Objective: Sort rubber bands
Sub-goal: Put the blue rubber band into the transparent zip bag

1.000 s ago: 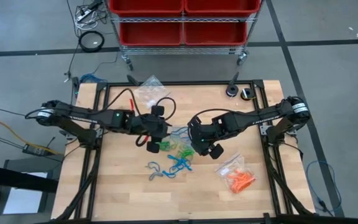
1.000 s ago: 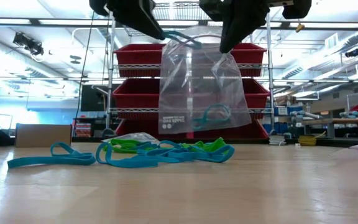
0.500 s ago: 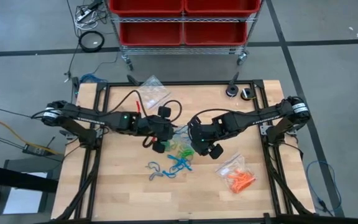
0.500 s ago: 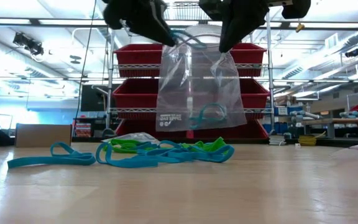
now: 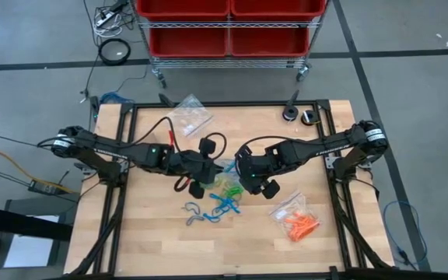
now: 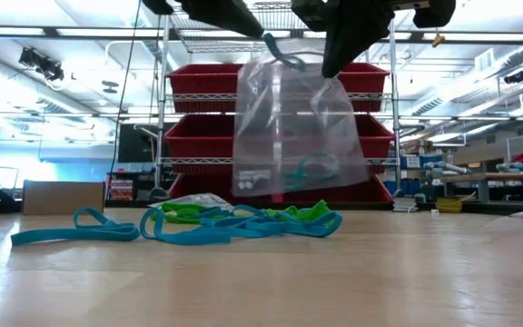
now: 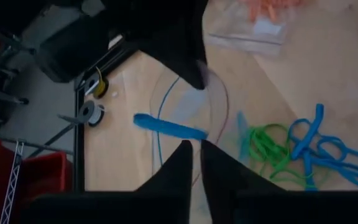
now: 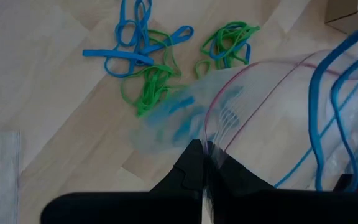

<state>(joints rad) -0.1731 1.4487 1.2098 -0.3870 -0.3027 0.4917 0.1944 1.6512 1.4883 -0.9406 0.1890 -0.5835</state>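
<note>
The right gripper [image 6: 348,41], clenched on the clear bag [image 6: 293,127], holds it aloft as the left gripper [image 5: 201,173], fingers narrowing, moves in from nine o'clock over a blue band [image 7: 169,127] at the mouth; other rubber bands [image 5: 222,194] await at six o'clock.

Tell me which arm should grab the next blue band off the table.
Left: the right end effector is shut on the clear bag, holding it up.
</note>
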